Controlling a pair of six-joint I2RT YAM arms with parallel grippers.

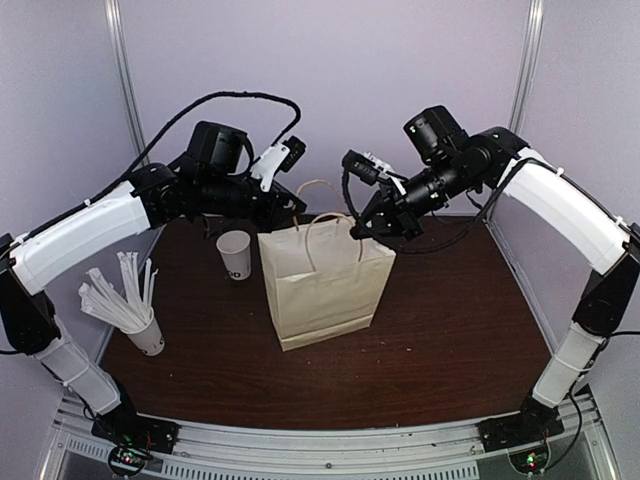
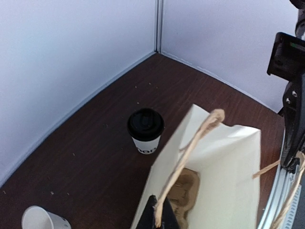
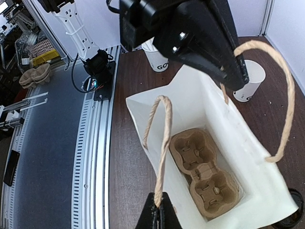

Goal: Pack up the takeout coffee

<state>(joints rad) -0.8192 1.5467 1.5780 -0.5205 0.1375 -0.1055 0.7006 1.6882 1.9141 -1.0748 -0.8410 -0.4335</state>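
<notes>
The takeout coffee [image 2: 145, 130], a white cup with dark print and a black lid, stands on the table beyond the white paper bag [image 1: 322, 285]. Only the edge of its lid shows in the right wrist view [image 3: 294, 210], and the top view hides it. The bag stands open with a brown pulp cup carrier [image 3: 202, 167] lying in its bottom. My left gripper [image 2: 162, 218] is shut on one twine handle, and my right gripper [image 3: 159, 212] is shut on the other. Both hold the bag's mouth spread apart. In the top view the left gripper [image 1: 292, 204] and right gripper [image 1: 358, 232] sit just above the bag.
A lidless white cup [image 1: 235, 254] stands left of the bag. A white cup full of wrapped straws [image 1: 140, 325] stands at the near left. Grey walls close in the back and sides of the dark table [image 1: 450, 320].
</notes>
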